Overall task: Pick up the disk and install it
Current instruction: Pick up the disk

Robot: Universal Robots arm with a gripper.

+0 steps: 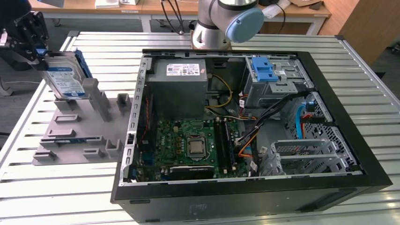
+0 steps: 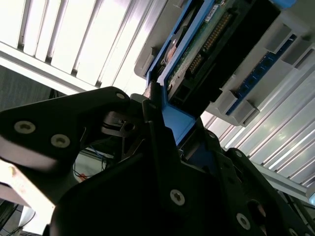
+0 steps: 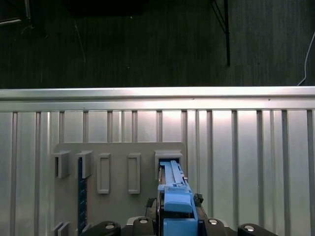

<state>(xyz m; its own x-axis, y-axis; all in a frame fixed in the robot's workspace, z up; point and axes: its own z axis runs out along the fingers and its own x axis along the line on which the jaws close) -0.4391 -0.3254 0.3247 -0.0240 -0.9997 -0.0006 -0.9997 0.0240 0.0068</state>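
- Pincer (image 1: 39,52) is closed on the disk (image 1: 64,78). Its black fingers clamp the upper end of the blue carrier frame (image 1: 81,63).
- The disk hangs directly under the pincer, on edge and slightly tilted, label side towards the exterior camera.
- The disk's lower end is at a slot of the grey holder rack (image 1: 81,136), just beneath the pincer. Can't tell whether it is seated in the slot or just clear of it.
- Second wrist view: fingers (image 2: 152,128) pinch the blue frame. The disk (image 2: 216,39) shows its circuit-board side, with the grey rack (image 2: 236,105) touching or just beside it.
- First wrist view: pincer (image 3: 176,223) sits over the carrier edge of the disk (image 3: 173,189), in line with one rack (image 3: 118,157) slot.
- A thin blue-edged part (image 3: 80,191) sits in another rack slot, apart from the pincer.
- The open computer case (image 1: 350,93) lies on its side well apart from the pincer, towards the exterior view's right, on the same slatted metal table (image 1: 62,197).
- Inside the case, the grey power-supply box (image 1: 181,84) and motherboard (image 1: 187,140) are on the side nearer the pincer.
- The metal drive bay (image 1: 284,82), with a blue latch piece (image 1: 265,70) on top, is on the far side of the case from the pincer.
- The arm's base (image 1: 225,23) stands beyond the case.
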